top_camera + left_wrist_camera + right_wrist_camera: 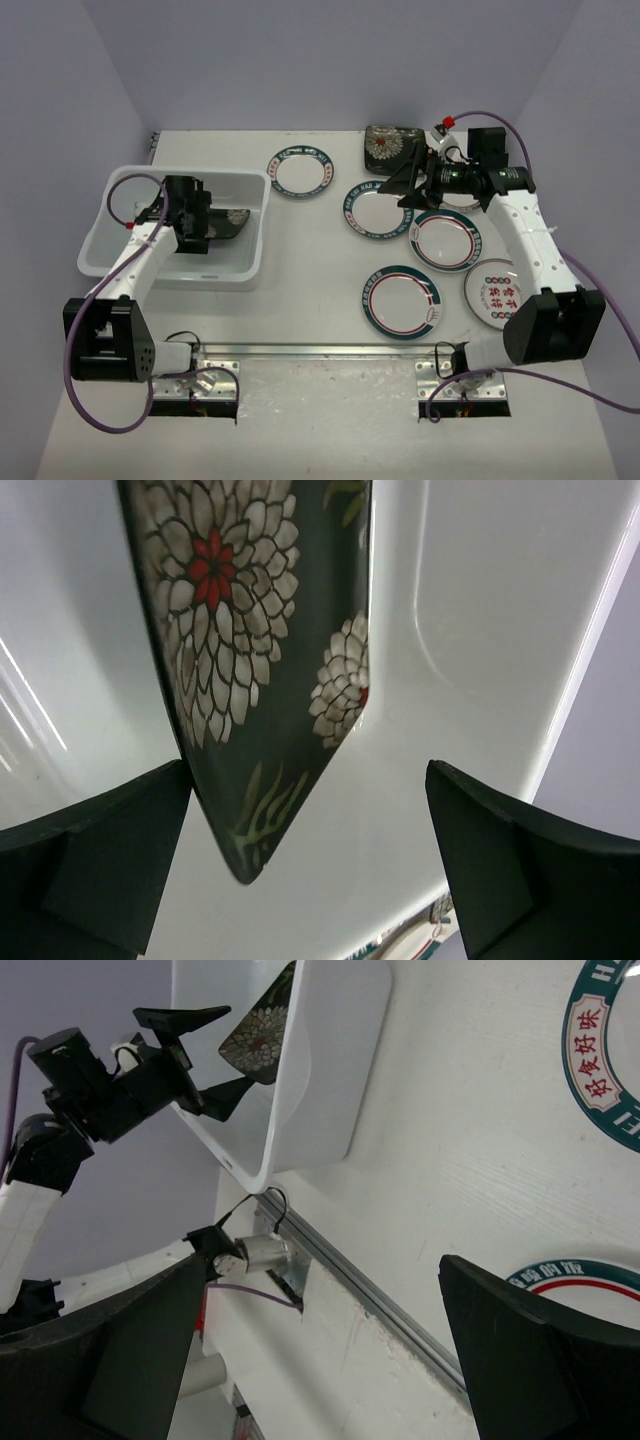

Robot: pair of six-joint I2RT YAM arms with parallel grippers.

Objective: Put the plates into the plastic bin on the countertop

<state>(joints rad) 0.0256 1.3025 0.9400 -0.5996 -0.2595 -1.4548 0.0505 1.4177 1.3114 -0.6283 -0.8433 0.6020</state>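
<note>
A square black plate with white flowers [230,224] lies tilted inside the white plastic bin [120,190] at the left of the countertop [310,260]. My left gripper [204,220] is in the bin, open, and its fingers stand wide apart of the plate [260,660]. The second square black plate [384,145] lies at the back. My right gripper [403,185] is open and empty above a round plate [375,210]. More round plates lie at the back [300,172] and at the right [445,240], [401,300], [493,290].
A metal rail [320,351] runs along the near edge, between the arm bases. In the right wrist view, the bin [320,1070], the left arm [100,1090] and two round plate rims [605,1050], [580,1280] show.
</note>
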